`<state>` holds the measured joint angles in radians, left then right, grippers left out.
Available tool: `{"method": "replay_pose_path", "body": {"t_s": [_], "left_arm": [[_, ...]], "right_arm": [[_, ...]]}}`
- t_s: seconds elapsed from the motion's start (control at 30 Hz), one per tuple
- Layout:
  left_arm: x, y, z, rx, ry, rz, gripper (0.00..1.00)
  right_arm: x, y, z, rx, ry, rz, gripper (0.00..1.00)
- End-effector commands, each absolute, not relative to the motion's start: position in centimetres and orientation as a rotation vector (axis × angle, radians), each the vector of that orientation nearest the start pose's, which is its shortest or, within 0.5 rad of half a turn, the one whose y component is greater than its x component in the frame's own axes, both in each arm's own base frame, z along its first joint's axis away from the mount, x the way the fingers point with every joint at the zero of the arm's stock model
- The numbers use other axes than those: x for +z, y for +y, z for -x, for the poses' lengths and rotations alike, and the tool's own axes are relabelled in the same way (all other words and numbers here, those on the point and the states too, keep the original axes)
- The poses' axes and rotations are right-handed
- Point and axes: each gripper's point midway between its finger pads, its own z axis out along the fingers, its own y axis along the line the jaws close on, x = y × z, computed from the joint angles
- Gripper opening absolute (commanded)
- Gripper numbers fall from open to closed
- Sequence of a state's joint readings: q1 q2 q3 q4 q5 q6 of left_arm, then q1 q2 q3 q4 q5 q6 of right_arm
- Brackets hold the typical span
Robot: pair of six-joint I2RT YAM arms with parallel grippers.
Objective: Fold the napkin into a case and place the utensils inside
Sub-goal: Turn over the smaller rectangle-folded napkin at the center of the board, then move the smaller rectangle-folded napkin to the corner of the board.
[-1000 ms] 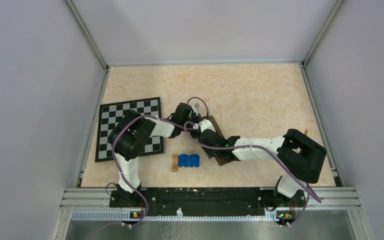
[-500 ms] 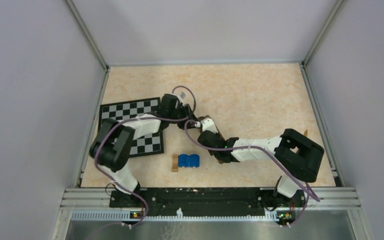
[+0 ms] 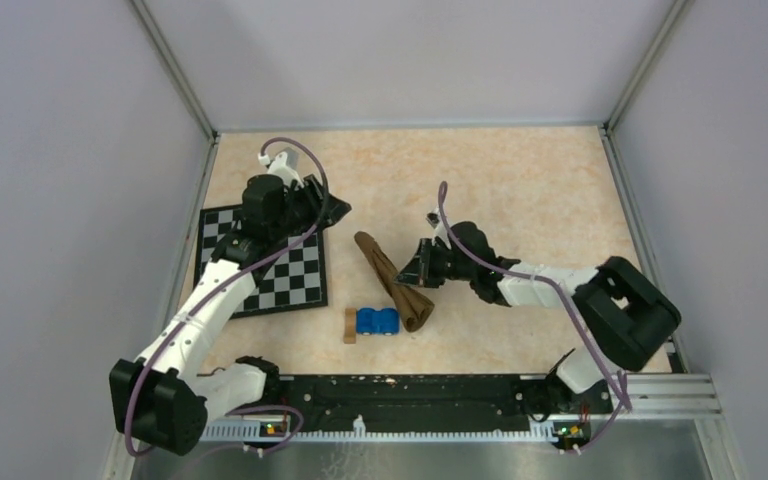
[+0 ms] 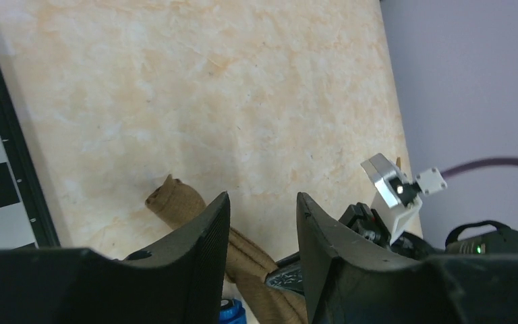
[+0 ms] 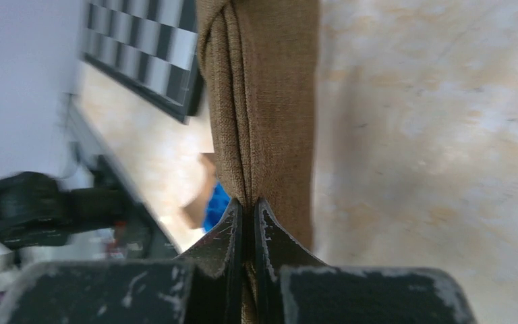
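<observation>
The napkin, dark brown, lies folded as a long narrow case running diagonally across the middle of the table. My right gripper is shut on a layered fold along its right edge; in the right wrist view the right gripper pinches the cloth. My left gripper hangs open with nothing in it, up and to the left of the strip's far end, by the chessboard's corner. In the left wrist view the left gripper looks down at the napkin. No utensils show in any view.
A black-and-white chessboard mat lies at the left. A blue toy and a small tan wooden block sit just left of the strip's near end. Metal rails border the table's left and right sides.
The left gripper opened, let go of the napkin and swung back up-left over the chessboard. The right gripper shut on the cloth and rose a little.
</observation>
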<state>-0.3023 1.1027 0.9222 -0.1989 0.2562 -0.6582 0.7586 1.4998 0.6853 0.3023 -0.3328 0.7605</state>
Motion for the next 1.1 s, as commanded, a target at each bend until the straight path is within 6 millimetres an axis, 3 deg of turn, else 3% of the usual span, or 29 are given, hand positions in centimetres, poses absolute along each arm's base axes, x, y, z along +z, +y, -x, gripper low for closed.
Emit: {"method": "replay_pose_path", "body": {"t_s": [0.0,0.2,0.3,0.43,0.47,0.57,0.67,0.77,0.83,0.9,1.0,1.07], "left_arm": [[23.6,-16.8,-32.0,-0.831,2.083,0.187,0.46],[23.2,-18.2,-31.9,-0.920,2.095,0.157,0.45],[22.5,-18.8,-32.1,-0.942,2.118,0.129,0.45],[20.2,-20.4,-32.1,-1.024,2.198,0.079,0.45],[19.5,-20.9,-32.2,-1.057,2.214,0.067,0.45],[17.9,-23.0,-32.4,-1.157,2.259,0.024,0.44],[16.9,-25.7,-32.8,-1.229,2.275,-0.021,0.44],[16.3,-28.7,-33.8,-1.319,2.257,-0.073,0.41],[15.4,-30.5,-34.5,-1.356,2.267,-0.098,0.38],[14.3,-31.5,-35.4,-1.367,2.282,-0.095,0.35],[12.1,-32.0,-36.4,-1.362,2.310,-0.051,0.33],[10.2,-31.8,-37.1,-1.318,2.348,-0.032,0.32]], "right_arm": [[12.9,35.1,-21.6,1.782,2.220,0.065,0.00],[9.7,32.8,-23.2,1.944,2.185,-0.117,0.00],[7.6,30.8,-23.8,1.904,2.223,-0.181,0.00],[5.2,28.0,-24.8,1.785,2.305,-0.223,0.00],[4.4,27.1,-25.1,1.728,2.343,-0.230,0.00],[2.4,24.5,-25.8,1.511,2.470,-0.192,0.17],[1.3,20.7,-26.5,1.050,2.615,-0.053,0.35],[4.5,18.2,-27.2,0.739,2.586,0.052,0.45],[6.6,18.6,-26.6,0.683,2.570,0.125,0.46],[7.6,20.8,-25.0,0.756,2.572,0.216,0.44],[7.5,24.2,-21.4,0.948,2.589,0.296,0.33],[6.6,24.5,-20.1,0.958,2.604,0.296,0.26]]}}
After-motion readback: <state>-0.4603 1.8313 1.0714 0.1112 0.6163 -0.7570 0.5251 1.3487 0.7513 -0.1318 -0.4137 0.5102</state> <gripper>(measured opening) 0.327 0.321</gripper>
